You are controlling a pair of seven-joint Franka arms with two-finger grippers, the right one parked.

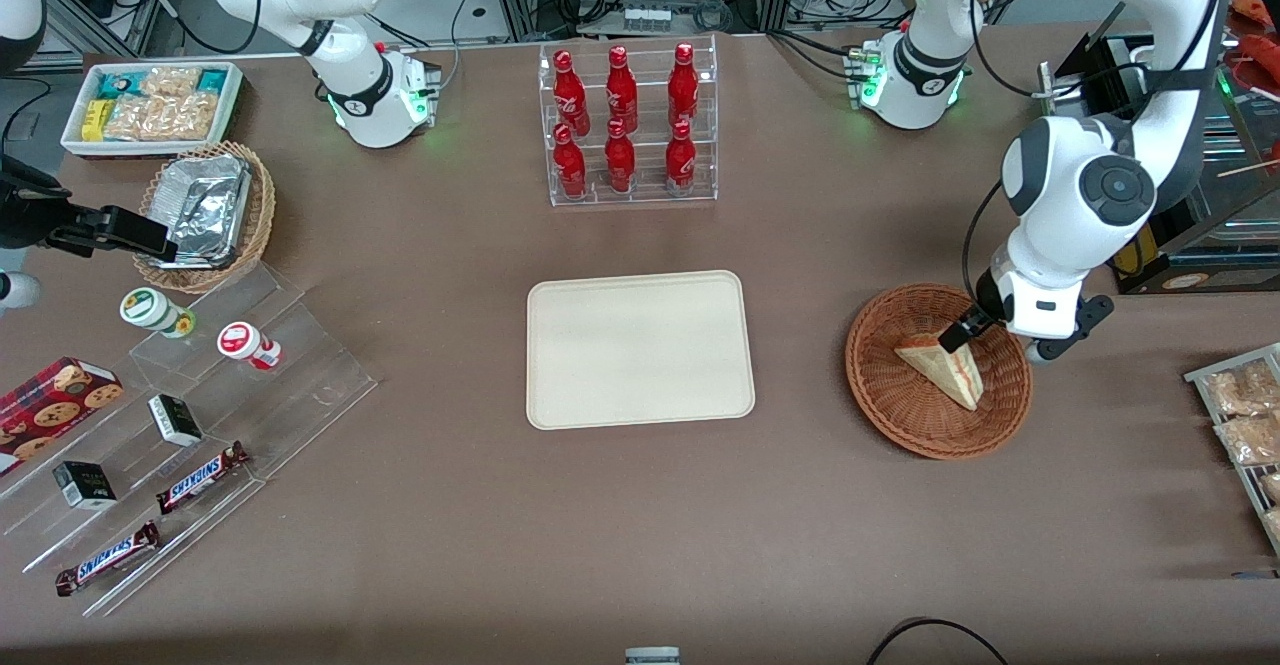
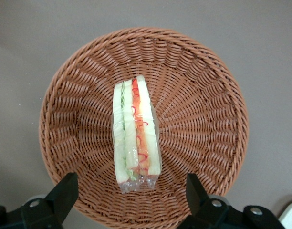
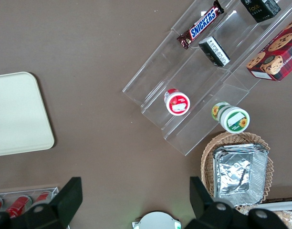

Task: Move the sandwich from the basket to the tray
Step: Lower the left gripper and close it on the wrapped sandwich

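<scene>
1. Sandwich [image 1: 944,369] placement first: you have it lying in the basket [image 1: 890,400], wrapped in clear film, with its layered cut edge facing up toward your wrist camera [image 2: 136,133].
2. Your jaws [image 2: 131,191] are spread wide, one finger [image 2: 65,191] on each side of the sandwich's end, and neither finger touches it in the wrist view.
3. From the front, your jaws [image 1: 958,335] hover well above the basket, in line with the sandwich's upper corner.
4. The basket stands on the brown tabletop [image 1: 640,535] toward the working arm's end, beside the tray [image 1: 638,350] and apart from it.
5. The tray lies flat at mid-tabletop with nothing on it.
6. A clear rack of red bottles [image 1: 628,125] stands farther from the front camera than the tray.
7. Toward the parked arm's end you see a tan basket of foil containers [image 1: 205,213], a white bin of snack packets [image 1: 150,105] and clear steps with candy bars [image 1: 200,477].
</scene>
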